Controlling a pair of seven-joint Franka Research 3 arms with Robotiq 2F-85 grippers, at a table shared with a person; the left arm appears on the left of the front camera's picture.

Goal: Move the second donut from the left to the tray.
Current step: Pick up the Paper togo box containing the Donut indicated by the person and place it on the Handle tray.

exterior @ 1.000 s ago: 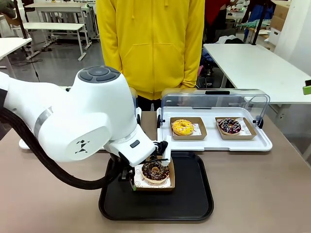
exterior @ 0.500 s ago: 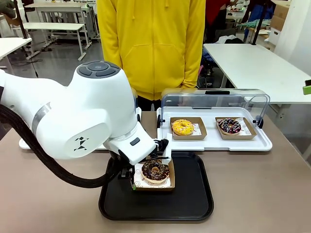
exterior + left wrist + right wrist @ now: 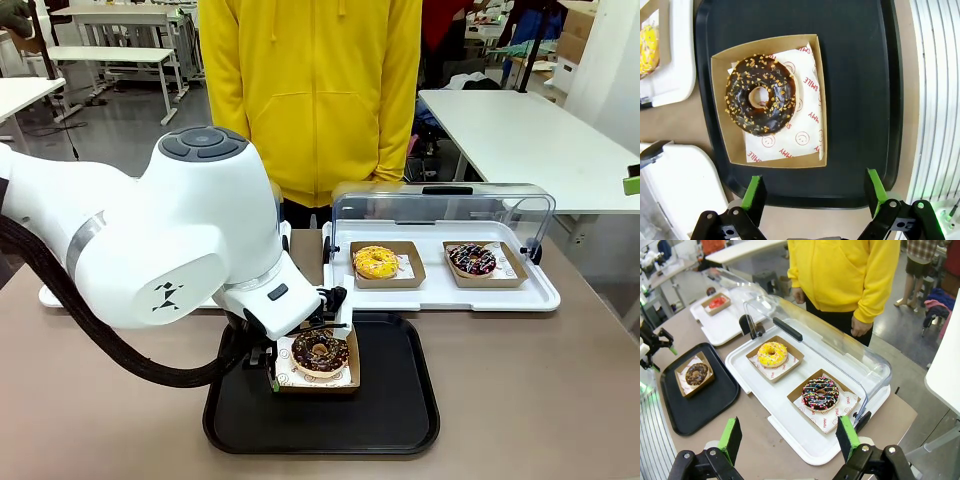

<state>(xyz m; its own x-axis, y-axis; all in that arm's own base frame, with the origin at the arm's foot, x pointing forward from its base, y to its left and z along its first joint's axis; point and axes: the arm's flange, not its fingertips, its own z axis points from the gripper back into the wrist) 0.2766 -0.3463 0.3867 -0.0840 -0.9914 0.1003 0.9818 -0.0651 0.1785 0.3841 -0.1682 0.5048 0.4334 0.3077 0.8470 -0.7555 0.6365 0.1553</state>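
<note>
Front view: dark choc-glazed ring donut w/ pale tan crumbs (image 3: 320,352) lies flat in its square brown cardboard holder (image 3: 317,379), on the flat black rectangular tray w/ raised rim (image 3: 400,405), near its back edge. Left gripper (image 3: 300,360) sits beside the holder.

Left wrist view: left gripper (image 3: 816,192) spread wide, green pads clear of the holder (image 3: 722,115); donut hole faces up, paper liner (image 3: 807,125) reads "SMILE".

Right wrist view: right gripper (image 3: 790,438) spread, grasping nothing, above a white plastic tray w/ clear lid (image 3: 790,432).
</note>
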